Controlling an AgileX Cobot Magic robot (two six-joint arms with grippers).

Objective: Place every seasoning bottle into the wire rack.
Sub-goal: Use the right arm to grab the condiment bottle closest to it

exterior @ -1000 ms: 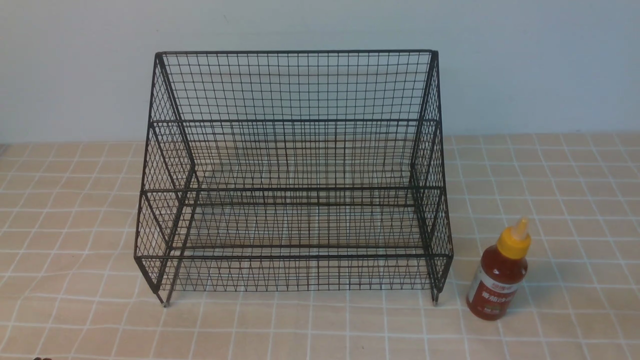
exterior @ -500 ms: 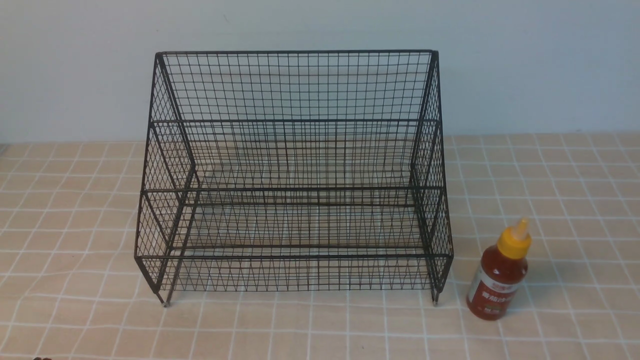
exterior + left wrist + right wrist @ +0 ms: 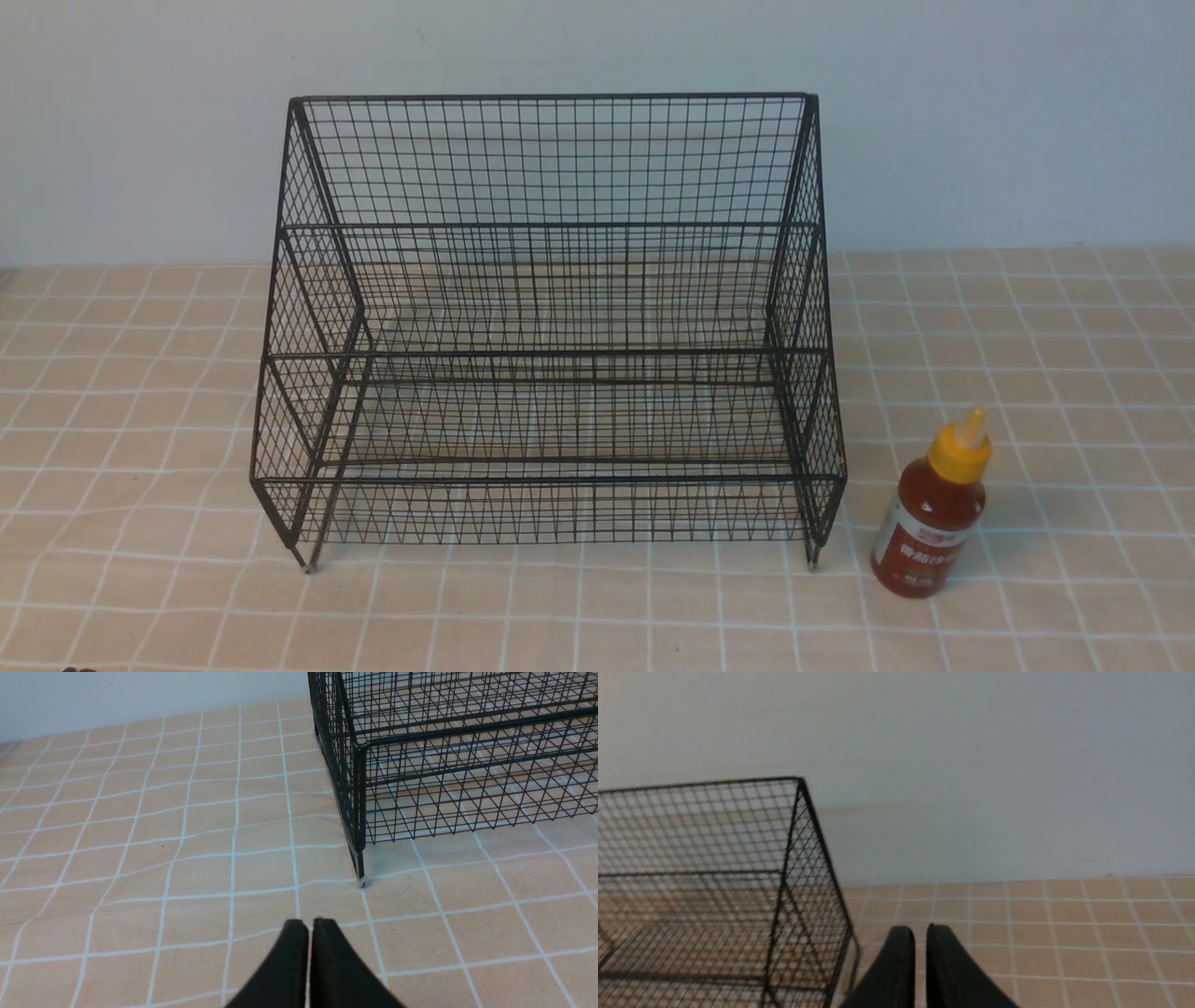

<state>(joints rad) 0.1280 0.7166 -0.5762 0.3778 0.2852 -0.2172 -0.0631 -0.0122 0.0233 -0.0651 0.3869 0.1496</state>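
Observation:
The seasoning bottle (image 3: 932, 523), clear plastic with red sauce, a yellow nozzle cap and a white-and-red label, stands upright on the cloth just right of the wire rack (image 3: 549, 350). The black rack holds nothing. Neither gripper shows in the front view. In the left wrist view my left gripper (image 3: 310, 921) is shut and empty, well above the cloth near the rack's front left foot (image 3: 360, 881). In the right wrist view my right gripper (image 3: 920, 928) is shut and empty beside the rack's right side (image 3: 803, 891). The bottle is out of both wrist views.
A peach tablecloth with a white grid (image 3: 140, 560) covers the table. A pale wall (image 3: 980, 121) rises right behind the rack. The cloth is slightly wrinkled at the left (image 3: 140, 868).

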